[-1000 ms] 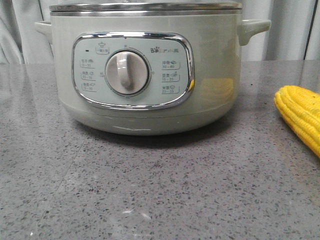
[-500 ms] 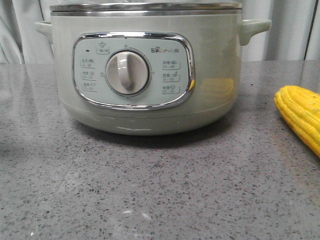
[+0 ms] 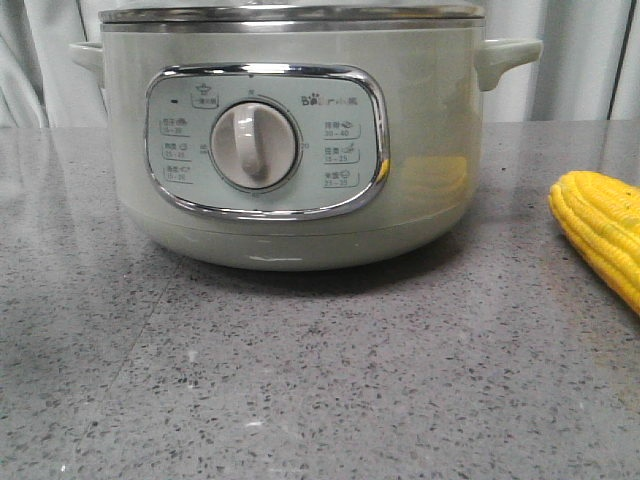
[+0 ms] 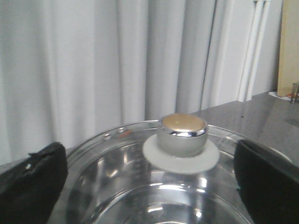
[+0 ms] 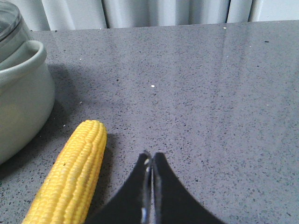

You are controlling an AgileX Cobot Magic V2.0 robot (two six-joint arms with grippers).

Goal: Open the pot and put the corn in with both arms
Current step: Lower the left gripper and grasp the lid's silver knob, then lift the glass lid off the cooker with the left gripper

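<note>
Change: nothing on the table has shifted since a moment ago; pot and corn lie just where they were in the front view.
Pot: the pale-green pot (image 3: pixel 290 140) stands on the grey speckled table (image 3: pixel 300 380), its chrome-framed panel and cream dial (image 3: pixel 254 146) facing the camera, a handle at each side.
Lid: the glass lid (image 4: pixel 154 186) sits on the pot, metal rim showing along the top; its knob (image 4: pixel 182 135), gold-capped on a white collar, stands upright at the centre.
Left gripper: the left gripper (image 4: pixel 149 182) hangs over the lid with its dark fingers (image 4: pixel 32 182) spread wide, one on either side of the glass, the knob beyond them and untouched.
Right gripper: the right gripper (image 5: pixel 150 161) is low over the table, jaws pressed together with nothing between them.
Corn: the corn (image 5: pixel 70 177) lies flat on the table to the pot's right, apart from it, just beside the right gripper but not touching.
</note>
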